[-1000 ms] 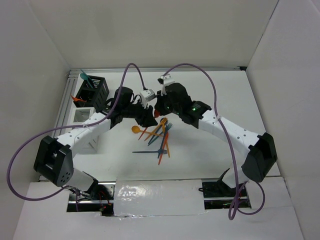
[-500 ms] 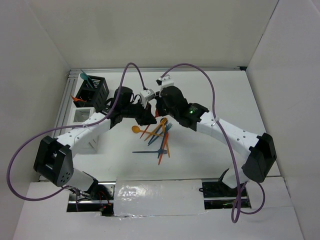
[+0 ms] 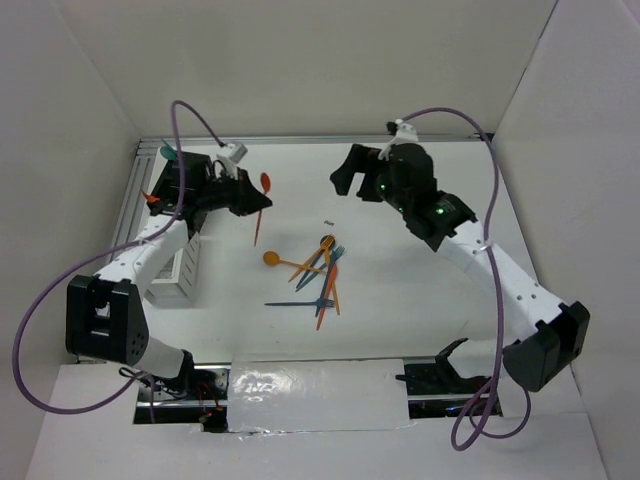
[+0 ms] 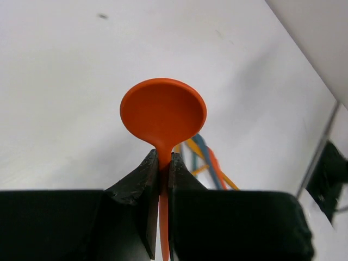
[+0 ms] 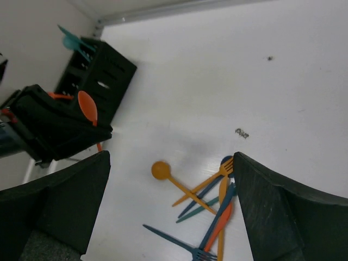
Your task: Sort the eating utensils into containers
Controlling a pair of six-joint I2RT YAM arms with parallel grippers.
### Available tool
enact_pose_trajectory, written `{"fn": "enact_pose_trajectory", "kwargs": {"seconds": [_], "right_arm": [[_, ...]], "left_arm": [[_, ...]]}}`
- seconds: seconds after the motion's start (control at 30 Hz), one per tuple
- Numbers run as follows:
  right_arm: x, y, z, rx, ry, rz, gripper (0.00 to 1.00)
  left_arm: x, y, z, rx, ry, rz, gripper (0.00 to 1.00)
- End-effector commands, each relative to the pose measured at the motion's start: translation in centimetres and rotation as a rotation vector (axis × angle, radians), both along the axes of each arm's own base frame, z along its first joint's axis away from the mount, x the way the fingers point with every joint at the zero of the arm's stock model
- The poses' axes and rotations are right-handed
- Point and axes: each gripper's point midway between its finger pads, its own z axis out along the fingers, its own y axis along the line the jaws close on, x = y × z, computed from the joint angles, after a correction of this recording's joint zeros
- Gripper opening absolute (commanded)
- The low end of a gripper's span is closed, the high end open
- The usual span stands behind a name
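Spoon [image 4: 163, 111], orange, pinched in left gripper [image 4: 162, 163] near black caddy [image 5: 103, 76]; right gripper [image 5: 170, 163] wide, empty

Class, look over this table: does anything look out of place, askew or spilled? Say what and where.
Yes. The utensils lie in a crisscrossed heap mid-table, not in a caddy. A small dark scrap sits on the bare table just beyond the heap. At the black caddy, one orange piece seems to jut out sideways.
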Motion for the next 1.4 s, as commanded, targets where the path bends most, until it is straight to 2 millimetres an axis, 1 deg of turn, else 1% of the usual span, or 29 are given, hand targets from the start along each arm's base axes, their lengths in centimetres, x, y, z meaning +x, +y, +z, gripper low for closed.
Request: {"fn": "enact_pose_trajectory", "kwargs": {"seconds": [0.0,0.03,0.07,0.1,0.13,0.17,0.2,0.23,0.27,0.3,0.37,0.4,0.47,0.5,0.57,0.6,0.63,0.67,0.7,0.73,0.77,0.83,0.9,0.97,1.0,1.03,1.27,1.3,1.37], "right_arm": [[-1.0,-0.8,6.2,0.192,-0.098,0.018,1.00],[-0.8,-1.3,6.7,0.215,-0.105,0.007,1.00],[-0.9,-1.6,7.1,0.220,-0.114,0.001,1.00],[-0.8,-1.9,7.1,0.211,-0.119,-0.002,1.00],[-0.6,-2.2,6.4,0.185,-0.120,-0.014,1.00],[-0.3,-2.5,5.3,0.157,-0.110,-0.025,1.00],[-0.1,-2.8,5.2,0.141,-0.116,-0.028,1.00],[0.0,-3.0,4.4,0.128,-0.106,-0.023,1.00],[-0.1,-2.7,3.3,0.118,-0.081,-0.005,1.00],[0.0,-2.7,2.8,0.100,-0.086,0.009,1.00],[0.2,-2.7,1.8,0.091,-0.086,0.015,1.00],[0.4,-3.0,1.7,0.090,-0.083,0.007,1.00],[0.9,-2.6,0.7,0.092,-0.067,0.015,1.00],[1.6,-3.3,0.2,0.089,-0.057,-0.009,1.00],[2.5,-3.6,-0.7,0.080,-0.039,-0.023,1.00],[2.7,-3.5,-1.2,0.077,-0.029,-0.019,1.00],[3.0,-3.6,-1.3,0.076,-0.032,-0.023,1.00],[3.3,-3.5,-1.9,0.071,-0.018,-0.024,1.00],[3.7,-3.5,-1.6,0.074,-0.035,-0.027,1.00],[4.0,-3.5,-2.3,0.068,-0.020,-0.029,1.00],[4.2,-3.4,-2.3,0.074,-0.025,-0.023,1.00],[4.8,-3.3,-3.1,0.069,-0.009,-0.029,1.00],[5.2,-3.3,-3.4,0.069,-0.002,-0.033,1.00],[5.6,-3.1,-4.1,0.070,0.012,-0.036,1.00],[5.7,-3.0,-3.8,0.074,0.007,-0.035,1.00],[5.9,-2.9,-4.4,0.071,0.022,-0.036,1.00],[6.3,-2.0,-4.3,0.074,0.020,-0.023,1.00],[6.3,-2.0,-4.4,0.072,0.020,-0.022,1.00],[6.2,-1.9,-4.4,0.068,0.018,-0.018,1.00]], "left_arm": [[2.9,3.1,4.1,-0.069,-0.101,0.091,0.00],[4.3,5.5,4.7,-0.057,-0.118,0.180,0.00],[5.4,7.0,5.4,-0.060,-0.130,0.223,0.00],[5.8,6.8,5.8,-0.061,-0.139,0.228,0.00],[7.3,10.9,6.9,-0.061,-0.165,0.344,0.00],[8.0,13.2,7.3,-0.074,-0.167,0.418,0.00],[8.4,15.1,8.9,-0.091,-0.221,0.462,0.00],[8.6,17.6,9.4,-0.101,-0.240,0.526,0.00],[8.6,19.2,10.0,-0.118,-0.263,0.562,0.00],[8.9,20.9,10.3,-0.121,-0.306,0.607,0.00],[8.9,24.0,11.4,-0.138,-0.370,0.702,0.00],[8.8,24.9,11.7,-0.147,-0.420,0.725,0.00],[8.9,27.0,11.4,-0.167,-0.425,0.781,0.00],[9.0,28.1,11.5,-0.165,-0.439,0.795,0.00],[9.4,29.7,10.9,-0.162,-0.436,0.813,0.00],[9.6,29.5,10.5,-0.164,-0.435,0.797,0.00],[9.6,29.9,11.0,-0.152,-0.482,0.791,0.00],[9.9,29.9,10.3,-0.149,-0.478,0.785,0.00],[10.2,30.1,10.4,-0.146,-0.498,0.784,0.00],[10.2,30.1,10.2,-0.141,-0.527,0.779,0.00],[10.5,30.3,8.9,-0.142,-0.514,0.784,0.00],[10.7,30.4,8.8,-0.125,-0.562,0.764,0.00],[11.2,30.4,7.7,-0.113,-0.566,0.740,0.00],[11.5,30.2,7.6,-0.103,-0.593,0.705,0.00],[12.0,30.3,7.2,-0.095,-0.597,0.698,0.00],[12.2,30.5,7.0,-0.089,-0.599,0.699,0.00],[13.3,30.7,6.2,-0.057,-0.595,0.658,0.02],[13.5,30.7,5.2,-0.058,-0.555,0.658,0.05],[13.6,30.9,5.1,-0.056,-0.547,0.673,0.08]]}}
